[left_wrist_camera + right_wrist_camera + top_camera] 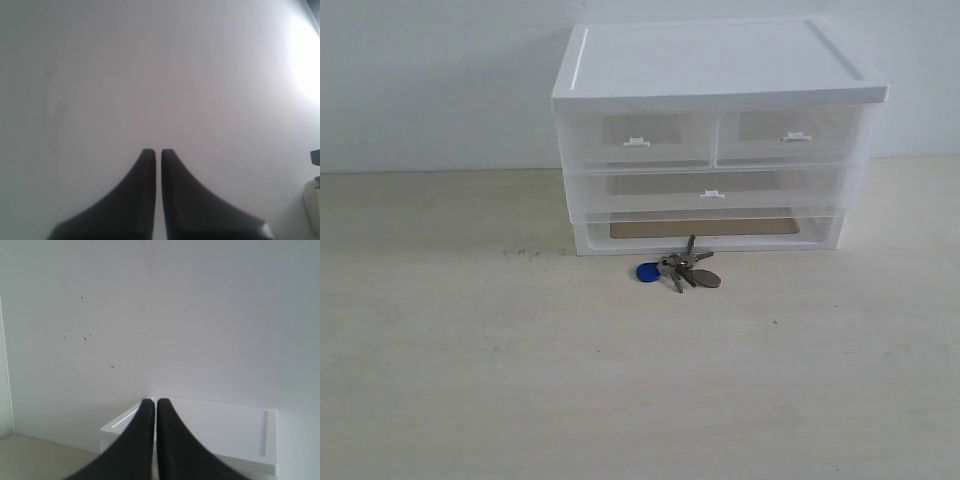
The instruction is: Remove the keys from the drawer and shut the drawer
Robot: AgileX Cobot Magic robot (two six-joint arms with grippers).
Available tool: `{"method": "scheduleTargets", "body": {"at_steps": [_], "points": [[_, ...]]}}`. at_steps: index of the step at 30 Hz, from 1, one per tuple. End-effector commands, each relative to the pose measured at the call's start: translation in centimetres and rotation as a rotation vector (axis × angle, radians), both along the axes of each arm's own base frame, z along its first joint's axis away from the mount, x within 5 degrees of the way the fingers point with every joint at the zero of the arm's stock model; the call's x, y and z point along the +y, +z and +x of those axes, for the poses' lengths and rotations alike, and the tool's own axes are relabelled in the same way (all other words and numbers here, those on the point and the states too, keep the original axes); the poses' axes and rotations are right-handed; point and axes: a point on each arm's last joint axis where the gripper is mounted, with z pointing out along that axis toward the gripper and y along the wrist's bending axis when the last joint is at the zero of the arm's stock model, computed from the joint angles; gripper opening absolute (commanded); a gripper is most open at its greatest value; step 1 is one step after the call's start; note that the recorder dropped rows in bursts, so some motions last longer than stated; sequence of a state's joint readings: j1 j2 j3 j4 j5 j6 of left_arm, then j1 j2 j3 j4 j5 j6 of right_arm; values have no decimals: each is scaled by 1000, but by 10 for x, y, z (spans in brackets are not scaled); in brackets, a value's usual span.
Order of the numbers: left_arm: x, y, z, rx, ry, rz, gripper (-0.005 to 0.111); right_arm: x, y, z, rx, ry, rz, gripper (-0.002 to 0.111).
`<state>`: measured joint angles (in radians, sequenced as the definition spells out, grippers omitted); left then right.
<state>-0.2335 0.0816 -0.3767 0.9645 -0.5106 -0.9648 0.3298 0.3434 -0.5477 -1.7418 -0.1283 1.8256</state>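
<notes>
White plastic drawer, contents indistinct

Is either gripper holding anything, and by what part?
Nothing: the left gripper and right gripper are shut, empty; grey-brown metal keys with round blue tag lie on the tabletop.

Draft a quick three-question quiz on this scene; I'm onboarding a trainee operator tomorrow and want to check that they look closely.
1. True or false: the keys lie on the table, just in front of the drawer unit.
2. The round tag on the keys is: A red, B blue, C green.
3. Fill in: the left gripper and right gripper both have their jaws ____.

Key: 1 true; 2 B; 3 shut.
</notes>
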Motion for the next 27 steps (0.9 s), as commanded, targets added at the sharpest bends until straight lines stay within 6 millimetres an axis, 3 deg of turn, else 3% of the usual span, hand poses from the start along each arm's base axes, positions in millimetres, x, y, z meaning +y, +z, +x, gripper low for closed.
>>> {"method": "scheduleTargets", "body": {"at_steps": [1, 6, 11, 21, 27], "points": [[3, 1, 0, 30, -31, -77, 4, 1, 0, -2, -6, 14, -2, 0], [13, 3, 5, 99, 0, -229, 4, 0, 0, -2, -5, 13, 0, 0], [26, -4, 17, 230, 144, -314, 4, 0, 0, -2, -5, 11, 1, 0], [34, -26, 30, 411, 474, -158, 4, 0, 0, -2, -4, 12, 3, 0], [36, -34, 33, 478, 578, -113, 4, 0, 0, -2, -4, 12, 3, 0]]}}
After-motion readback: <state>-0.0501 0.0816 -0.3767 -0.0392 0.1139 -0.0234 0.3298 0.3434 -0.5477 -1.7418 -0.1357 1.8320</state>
